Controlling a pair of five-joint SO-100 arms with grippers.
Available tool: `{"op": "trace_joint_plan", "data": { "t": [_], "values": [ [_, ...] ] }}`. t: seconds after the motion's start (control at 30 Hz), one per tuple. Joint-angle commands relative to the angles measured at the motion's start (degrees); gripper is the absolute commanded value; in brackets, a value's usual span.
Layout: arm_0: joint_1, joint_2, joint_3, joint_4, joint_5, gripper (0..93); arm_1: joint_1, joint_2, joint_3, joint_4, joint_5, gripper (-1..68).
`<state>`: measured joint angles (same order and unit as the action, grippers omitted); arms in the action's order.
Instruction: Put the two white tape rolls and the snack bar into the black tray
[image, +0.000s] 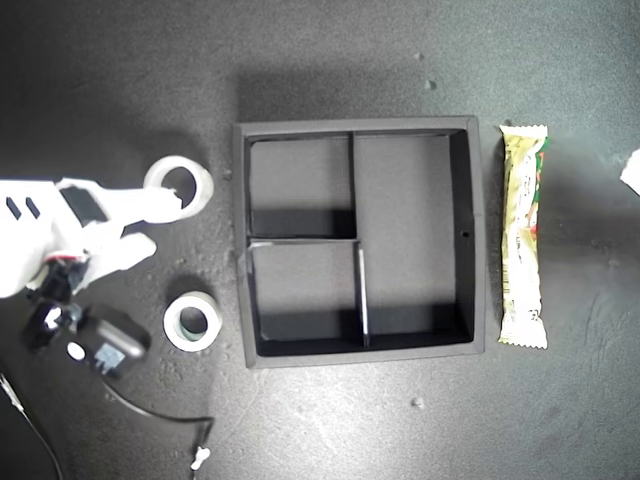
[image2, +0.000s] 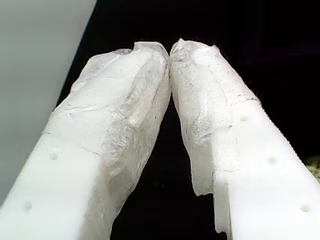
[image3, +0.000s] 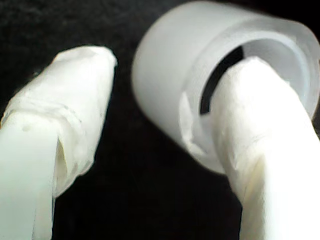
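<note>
Seen from above, a dark, matt worktop (image: 560, 420) carries a square black tray (image: 477, 240), divided into compartments, all apparently bare. A snack bar (image: 524, 236) in a pale crimped wrapper lies just outside the tray wall towards the exterior view's right. Two white tape rolls lie on the tray's other side: the wider roll (image: 179, 186) and, nearer the exterior view's bottom, the thicker roll (image: 192, 321).

My second gripper (image3: 165, 100) stands wide, one finger (image3: 260, 115) threaded through the wider roll's hole and the other outside its wall, not yet pinching.

My first gripper (image2: 170, 52) is closed tip to tip on nothing.

The roll looks light, rigid and smooth, so pinching its wall should hold. A black cabled camera is mounted on the arm.
</note>
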<state>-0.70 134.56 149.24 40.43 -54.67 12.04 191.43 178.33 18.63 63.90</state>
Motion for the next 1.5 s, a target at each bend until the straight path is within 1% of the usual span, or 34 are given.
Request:
{"op": "trace_joint_plan", "data": {
  "t": [0.0,0.1,0.13,0.23,0.3,0.37,0.43,0.5,0.57,0.6,0.73,0.87,0.93,1.03,1.1,1.23,1.33,1.4,1.47],
  "values": [
    [-2.11,-5.54,-4.39,-1.14,1.41,15.7,-1.14,0.53,0.70,0.18,2.37,-0.5],
    [-2.46,-12.66,-7.91,-1.67,1.41,15.6,-3.25,0.53,0.09,-2.55,4.48,-0.5],
    [-2.64,-14.94,-8.96,-1.85,1.32,15.5,-2.90,0.53,0.62,-3.69,8.26,-0.5],
    [-3.34,-20.39,-11.69,-2.11,1.14,12.7,0.62,0.53,0.70,-2.29,25.84,-0.5],
    [-3.52,-22.32,-13.10,-1.93,0.53,7.3,3.52,0.44,0.70,-1.14,35.24,-0.5],
    [-3.52,-21.45,-13.89,-0.70,-0.35,0.3,6.59,0.44,-0.09,2.64,41.13,-0.4],
    [-3.08,-17.40,-14.24,1.58,-0.88,0.2,8.44,0.44,-1.58,5.63,42.63,-0.4],
    [-2.46,-10.81,-14.94,4.92,-0.97,0.2,9.40,0.44,-4.31,5.98,36.91,-0.4],
    [-1.58,-3.60,-17.05,8.09,-0.09,0.2,9.67,0.44,-7.91,2.90,23.20,-0.4],
    [-1.32,-0.79,-18.90,9.58,0.62,0.2,9.32,-0.09,-11.16,3.52,16.61,-0.4],
    [-1.05,1.41,-29.18,12.39,4.22,0.2,5.80,-2.37,-27.51,13.36,-6.24,-0.3],
    [-1.05,-8.70,-39.90,11.60,7.03,1.2,-1.14,-19.16,-43.51,21.01,-21.27,-0.1],
    [-0.88,-15.21,-44.12,10.28,7.47,1.9,-3.78,-30.32,-50.98,26.02,-25.31,1.8],
    [-0.35,-24.17,-49.66,8.88,7.91,2.8,-6.86,-43.77,-57.92,32.52,-29.27,7.1],
    [-0.09,-28.92,-51.86,7.73,7.65,3.1,-8.35,-51.06,-59.85,35.86,-31.11,8.4],
    [0.00,-36.21,-54.58,6.68,6.86,3.4,-11.78,-61.96,-60.21,39.29,-33.22,9.3],
    [-0.44,-40.34,-56.07,6.86,6.68,4.0,-14.15,-65.83,-60.47,41.04,-35.16,14.9],
    [-0.62,-42.19,-56.60,6.86,6.50,4.1,-15.73,-69.17,-62.05,42.80,-36.91,22.9],
    [-0.62,-43.59,-57.30,6.86,6.42,4.3,-17.40,-73.65,-64.60,43.59,-38.50,26.2]
  ]
}}
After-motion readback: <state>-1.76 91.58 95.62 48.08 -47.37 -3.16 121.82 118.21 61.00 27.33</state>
